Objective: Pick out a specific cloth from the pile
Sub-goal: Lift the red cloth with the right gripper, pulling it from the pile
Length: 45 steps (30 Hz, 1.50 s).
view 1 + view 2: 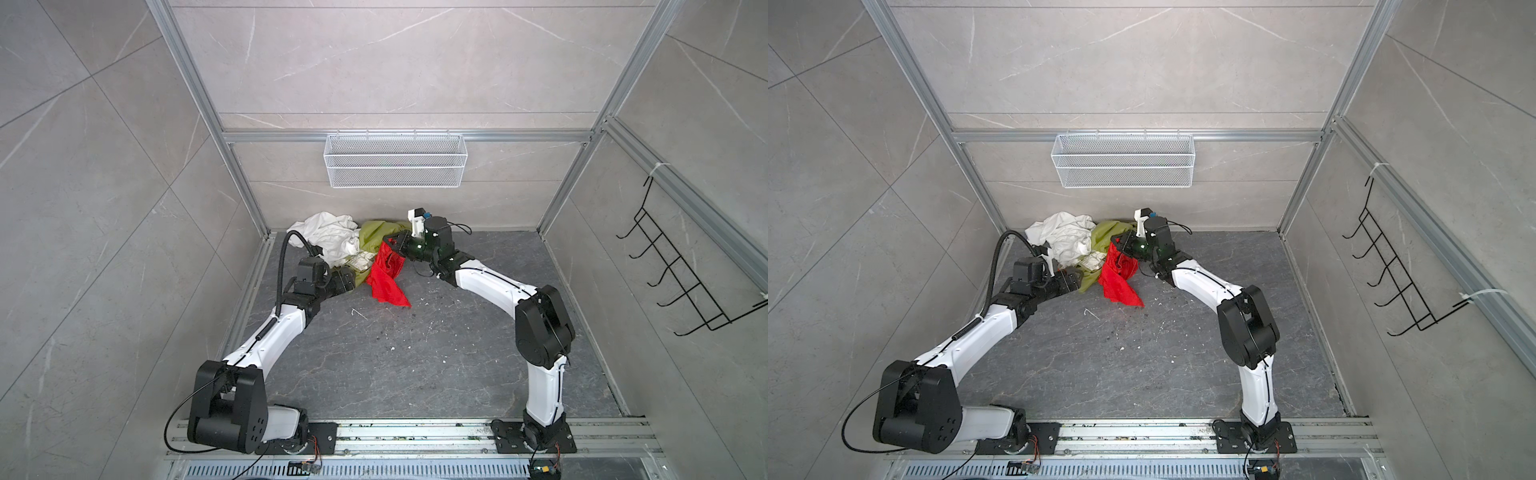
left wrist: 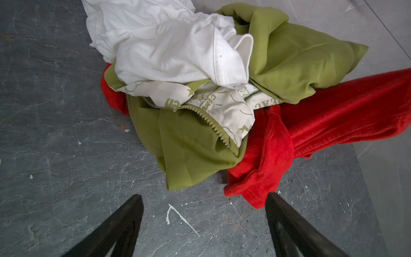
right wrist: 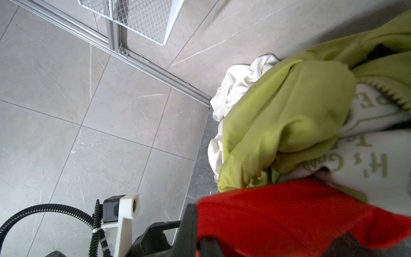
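The pile (image 1: 347, 245) lies in the back left corner of the floor: a white cloth (image 1: 328, 235), an olive-green cloth (image 1: 376, 230) and a cream printed fabric (image 2: 222, 104). The red cloth (image 1: 384, 282) hangs from the pile's right edge, with one corner trailing on the floor. My right gripper (image 1: 390, 245) is shut on the red cloth's upper edge (image 3: 289, 218), lifted a little above the floor. My left gripper (image 2: 203, 200) stands open just in front of the pile with bare floor between its fingers. A corner of the red cloth (image 2: 255, 189) lies near one finger (image 2: 278, 211).
A white wire basket (image 1: 395, 160) hangs on the back wall above the pile. A black wire hook rack (image 1: 681, 274) is fixed to the right wall. Aluminium frame posts (image 1: 249, 199) border the dark stone floor (image 1: 415, 353), which carries white flecks.
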{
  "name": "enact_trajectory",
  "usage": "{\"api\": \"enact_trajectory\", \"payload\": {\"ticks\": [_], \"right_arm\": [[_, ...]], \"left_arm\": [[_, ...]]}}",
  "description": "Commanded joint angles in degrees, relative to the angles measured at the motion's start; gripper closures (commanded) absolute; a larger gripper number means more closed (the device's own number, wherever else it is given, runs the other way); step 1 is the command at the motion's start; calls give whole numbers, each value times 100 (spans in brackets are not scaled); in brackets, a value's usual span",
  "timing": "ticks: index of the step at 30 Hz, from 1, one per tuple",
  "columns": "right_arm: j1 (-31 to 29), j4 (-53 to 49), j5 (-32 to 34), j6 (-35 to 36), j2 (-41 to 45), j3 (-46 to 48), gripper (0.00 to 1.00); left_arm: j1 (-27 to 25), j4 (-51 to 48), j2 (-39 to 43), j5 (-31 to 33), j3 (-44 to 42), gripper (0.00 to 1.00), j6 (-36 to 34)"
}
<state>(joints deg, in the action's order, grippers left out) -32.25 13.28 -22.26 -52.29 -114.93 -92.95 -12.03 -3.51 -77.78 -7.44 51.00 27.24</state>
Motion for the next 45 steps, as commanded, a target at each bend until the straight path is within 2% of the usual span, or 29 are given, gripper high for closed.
{"api": "enact_trajectory", "payload": {"ticks": [1,22,45], "right_arm": [[-56,203,-6,208,262,-401,100],[-55,-53,-73,316,357,-979,100],[-80,0,-83,334,804,-945,100]], "left_arm": [[-36,-10,209,103,37,11,-35],[-36,-55,182,82,190,11,-108],[-36,-53,261,94,138,11,-88]]}}
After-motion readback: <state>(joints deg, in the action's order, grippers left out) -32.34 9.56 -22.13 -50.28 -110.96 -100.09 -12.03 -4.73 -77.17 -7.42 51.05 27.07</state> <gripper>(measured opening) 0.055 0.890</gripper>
